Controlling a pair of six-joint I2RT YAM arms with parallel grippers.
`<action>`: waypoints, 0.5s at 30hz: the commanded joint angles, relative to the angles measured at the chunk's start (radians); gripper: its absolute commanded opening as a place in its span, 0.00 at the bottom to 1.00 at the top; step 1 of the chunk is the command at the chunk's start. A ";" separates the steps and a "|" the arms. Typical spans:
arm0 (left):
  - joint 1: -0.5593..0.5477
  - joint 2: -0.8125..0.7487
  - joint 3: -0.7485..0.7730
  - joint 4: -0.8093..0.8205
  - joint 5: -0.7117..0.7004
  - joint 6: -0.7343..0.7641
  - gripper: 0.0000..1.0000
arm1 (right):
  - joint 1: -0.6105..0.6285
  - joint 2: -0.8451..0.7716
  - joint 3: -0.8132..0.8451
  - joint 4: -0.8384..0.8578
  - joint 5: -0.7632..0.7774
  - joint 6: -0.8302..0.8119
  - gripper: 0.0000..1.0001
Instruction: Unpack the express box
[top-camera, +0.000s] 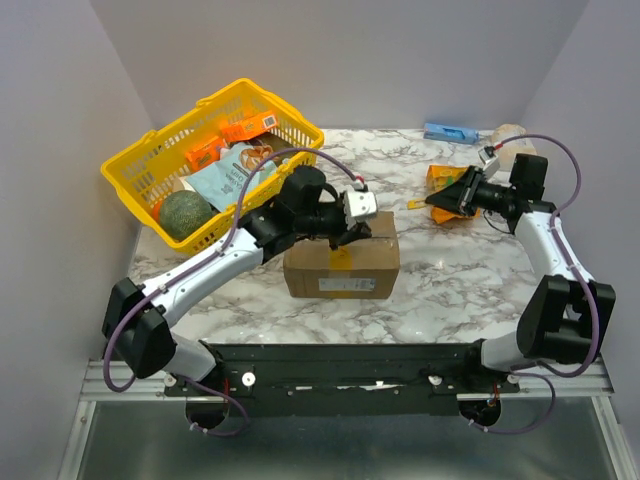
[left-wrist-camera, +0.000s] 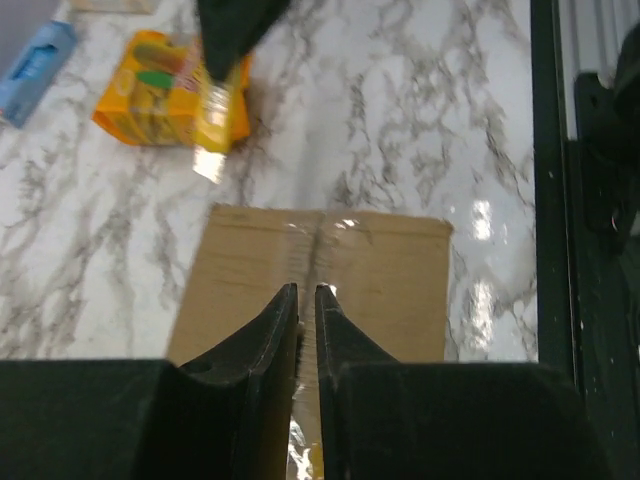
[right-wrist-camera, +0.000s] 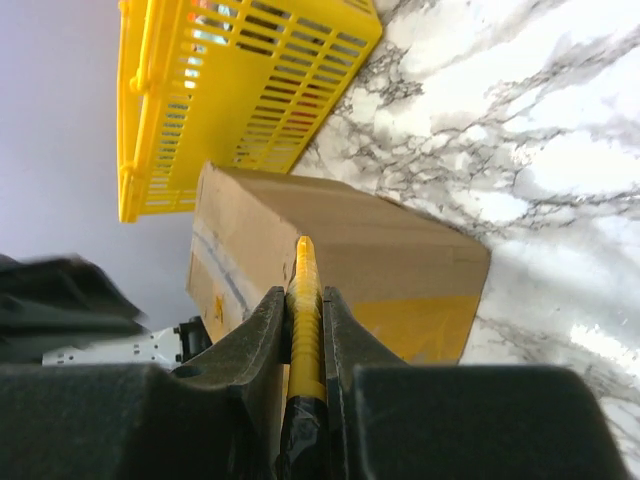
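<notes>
We noted the express box (top-camera: 342, 265) still taped mid-table, the left gripper (left-wrist-camera: 306, 300) poised over its tape seam with jaws a slit apart, and the right gripper (right-wrist-camera: 305, 300) clamped on a yellow cutter (right-wrist-camera: 305, 340), which we judged must next reach that seam.

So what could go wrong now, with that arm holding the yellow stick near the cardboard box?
1. The right gripper pinches the thin yellow tool only between its fingertips; pressed on tape, it might twist or slip out.
2. The left gripper sits right over the taped seam of the express box, jaws barely parted; a tool brought there could strike it.
3. Nothing visibly grips the box, so it may slide on the smooth marble table.
</notes>
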 joint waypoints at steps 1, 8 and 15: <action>-0.059 0.010 -0.137 0.018 0.023 0.214 0.22 | 0.003 0.046 0.093 0.022 0.015 -0.003 0.00; -0.130 0.036 -0.262 0.204 0.006 0.392 0.25 | 0.003 0.041 0.118 0.019 0.034 -0.015 0.00; -0.148 0.179 -0.234 0.357 -0.307 0.137 0.22 | 0.002 -0.011 0.101 -0.027 0.063 -0.079 0.00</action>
